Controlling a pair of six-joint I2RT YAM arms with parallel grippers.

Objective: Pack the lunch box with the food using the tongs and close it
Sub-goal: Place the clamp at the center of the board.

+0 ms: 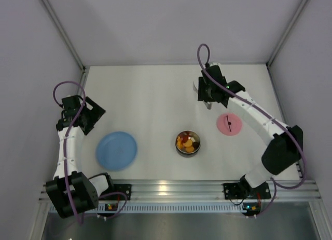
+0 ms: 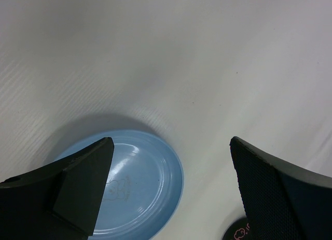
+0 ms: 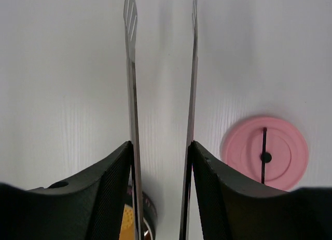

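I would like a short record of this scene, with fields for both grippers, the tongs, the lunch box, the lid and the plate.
left gripper: open, holding nothing, over the table behind the blue plate
right gripper: shut on the tongs
tongs: arms apart, tips empty
lunch box: open, food inside
lid: off, lying right of the lunch box, apart from it
blue plate: empty, left of the lunch box

Shiny silver is shown by the small round steel lunch box (image 1: pixel 187 153), and orange, yellow and dark red are seen on the toy food pieces (image 1: pixel 187 141) in it. At its two o'clock, the flat round pink lid (image 3: pixel 282 151) is crossed by one dark line with a dot. At nine o'clock, the flat pale blue plate (image 1: pixel 116 150) is marked by a faint outline figure. Bright silver with slots is noted on the long thin silver metal tongs (image 3: pixel 133 105), and black dotted mesh on the right gripper (image 3: pixel 161 146). The table (image 1: pixel 155 94) is white.
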